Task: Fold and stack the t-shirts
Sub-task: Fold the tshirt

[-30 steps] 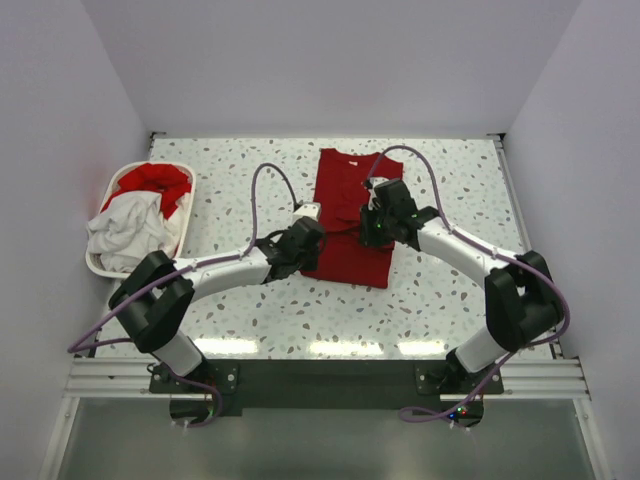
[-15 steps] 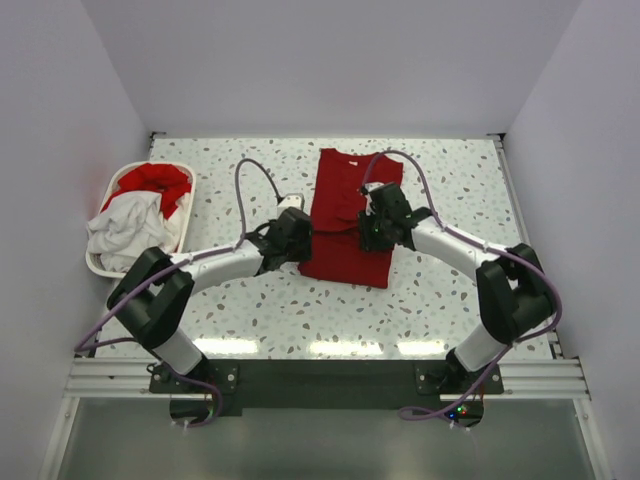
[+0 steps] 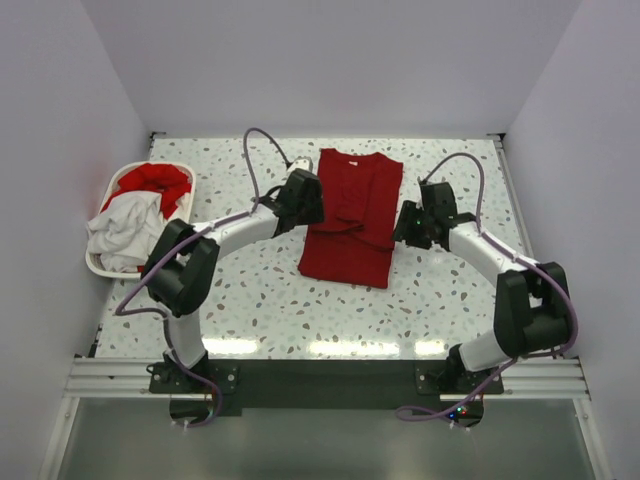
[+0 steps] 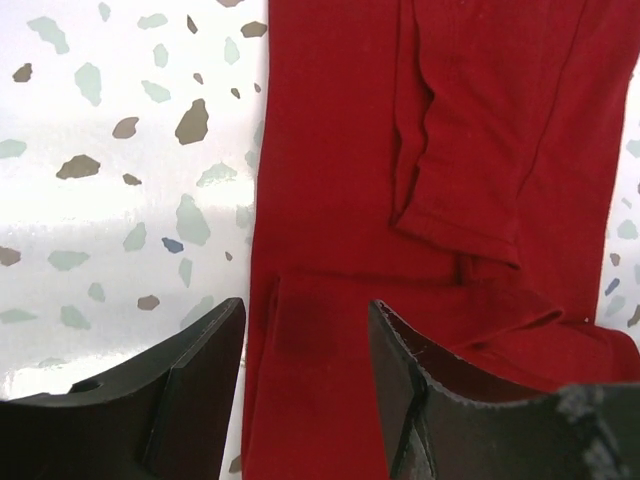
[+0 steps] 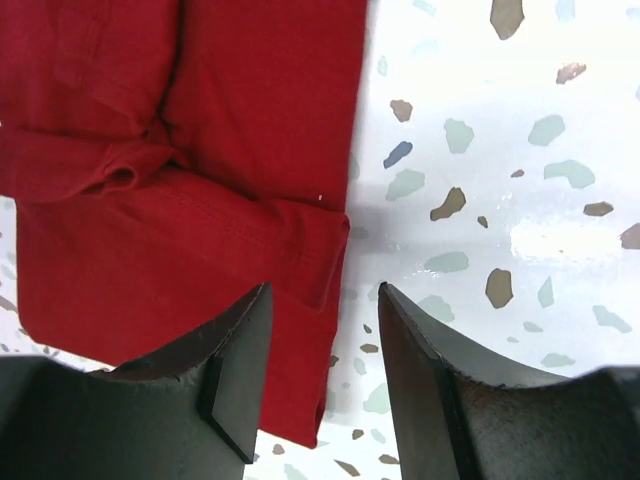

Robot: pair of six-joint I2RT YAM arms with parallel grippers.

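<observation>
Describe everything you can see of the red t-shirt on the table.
The red t-shirt is plain deep red soft cloth, lying flat on the speckled table, neck toward the far edge. Its sides and short sleeves are folded inward over the body, making a long strip. The left hand and right hand flank its long edges, both open, gripping nothing.

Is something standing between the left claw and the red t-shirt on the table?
Nothing visible does. The left claw stands open directly above the left edge of the red t-shirt, with no other thing between them.
</observation>
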